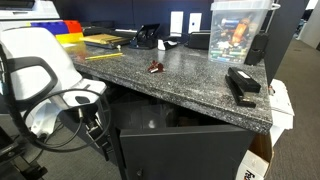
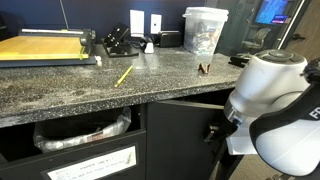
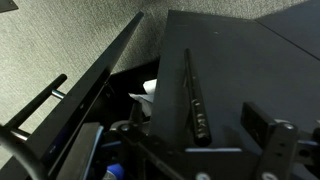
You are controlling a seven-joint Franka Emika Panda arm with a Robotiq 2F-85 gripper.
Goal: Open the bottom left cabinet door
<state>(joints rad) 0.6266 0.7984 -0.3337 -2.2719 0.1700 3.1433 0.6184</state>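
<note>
The bottom left cabinet door (image 1: 185,150) is a plain charcoal panel under the speckled stone countertop (image 1: 170,75). It stands slightly ajar, with a dark gap along its top edge, and shows in both exterior views (image 2: 185,140). My gripper (image 1: 95,128) hangs below the counter at the door's side edge (image 2: 213,130). In the wrist view the gripper (image 3: 230,125) is open. One finger lies along the door's edge and the other lies over the door's flat face (image 3: 230,60). The dark cabinet interior and something white show beside the door.
On the countertop (image 2: 60,95) are a clear plastic tub (image 1: 238,30), a black stapler-like object (image 1: 242,85), a yellow pencil (image 2: 124,75) and a small brown item (image 1: 156,67). A shelf front with a white paper sheet (image 2: 95,160) is beside the door. A cardboard box (image 1: 262,160) stands by the counter's corner.
</note>
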